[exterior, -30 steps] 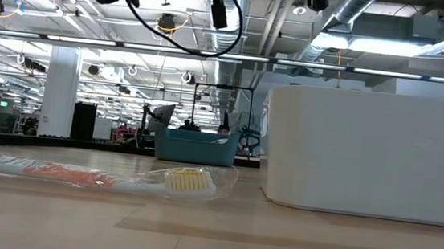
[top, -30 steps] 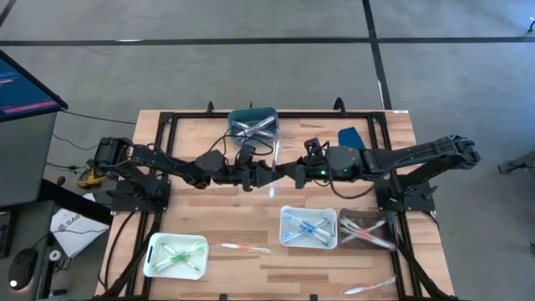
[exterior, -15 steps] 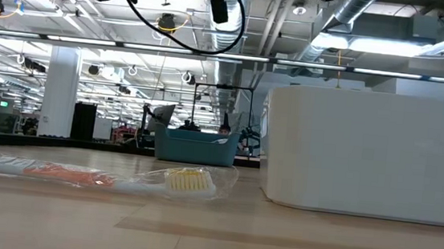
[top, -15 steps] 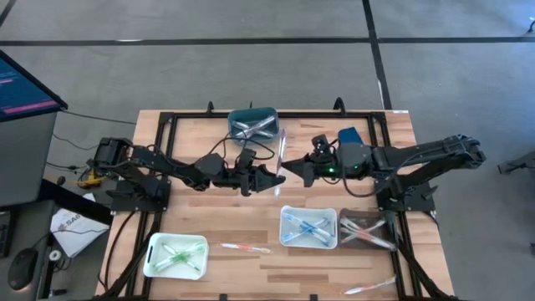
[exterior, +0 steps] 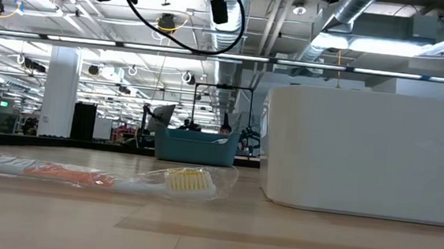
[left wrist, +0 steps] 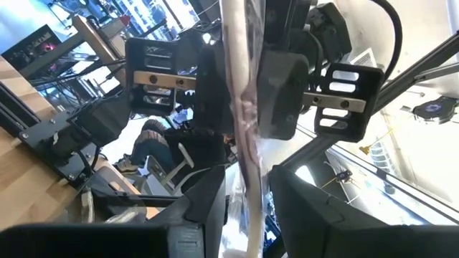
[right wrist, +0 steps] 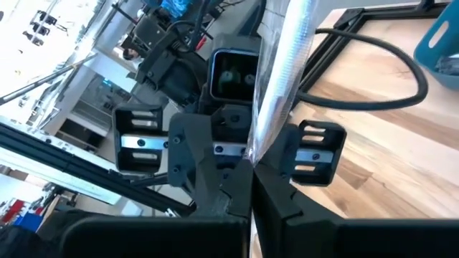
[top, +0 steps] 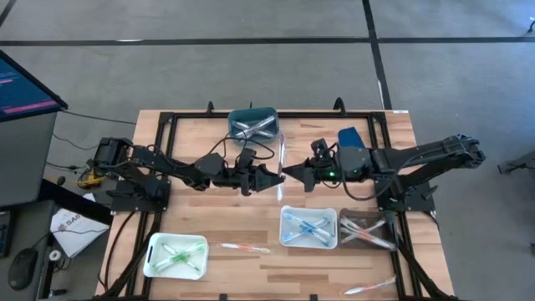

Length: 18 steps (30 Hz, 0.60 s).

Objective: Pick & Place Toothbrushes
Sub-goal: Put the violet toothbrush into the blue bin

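Mid-air handover just in front of the teal bin [top: 252,122]: my right gripper [top: 291,172] pinches a wrapped toothbrush [top: 281,149] tight, my left gripper [top: 272,176] is narrowed around it too, likely so it can't drop.

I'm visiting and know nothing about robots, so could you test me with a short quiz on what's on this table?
1. True or false: both grippers, left gripper and right gripper, meet at one clear-wrapped toothbrush above mid-table.
2. What colour are the toothbrushes in the white rectangular tray near the left arm?
A pink
B green
C blue
3. Fill in: the teal plastic bin stands at the table's ____ edge.

Key: 1 true; 2 B; 3 far
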### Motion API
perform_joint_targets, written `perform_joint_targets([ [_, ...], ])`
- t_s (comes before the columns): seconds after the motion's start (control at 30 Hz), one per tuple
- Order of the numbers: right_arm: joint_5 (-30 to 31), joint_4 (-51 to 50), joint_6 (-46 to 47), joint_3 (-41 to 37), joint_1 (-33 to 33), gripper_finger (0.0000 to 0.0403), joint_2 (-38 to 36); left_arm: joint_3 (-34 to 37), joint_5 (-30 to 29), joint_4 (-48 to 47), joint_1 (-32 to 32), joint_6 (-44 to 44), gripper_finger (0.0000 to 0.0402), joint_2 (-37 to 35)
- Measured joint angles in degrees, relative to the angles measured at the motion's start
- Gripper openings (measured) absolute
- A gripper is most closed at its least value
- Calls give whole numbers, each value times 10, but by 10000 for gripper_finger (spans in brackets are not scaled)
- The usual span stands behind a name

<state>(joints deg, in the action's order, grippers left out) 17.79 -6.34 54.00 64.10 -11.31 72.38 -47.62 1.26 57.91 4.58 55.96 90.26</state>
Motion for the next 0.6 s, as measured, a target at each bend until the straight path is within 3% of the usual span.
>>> perform_joint_targets([
  [0.17, 0, 0, 0, 0, 0, 0, 0, 0, 3, 0, 0, 0, 92, 0],
  [0.37, -20, 1, -4, 0, 0, 0, 0, 0, 8, -1, 4, 0, 16, 0],
  [0.6, -31, 1, 1, 0, 0, 29, -1, 0, 8, 0, 15, 0, 11, 0],
])
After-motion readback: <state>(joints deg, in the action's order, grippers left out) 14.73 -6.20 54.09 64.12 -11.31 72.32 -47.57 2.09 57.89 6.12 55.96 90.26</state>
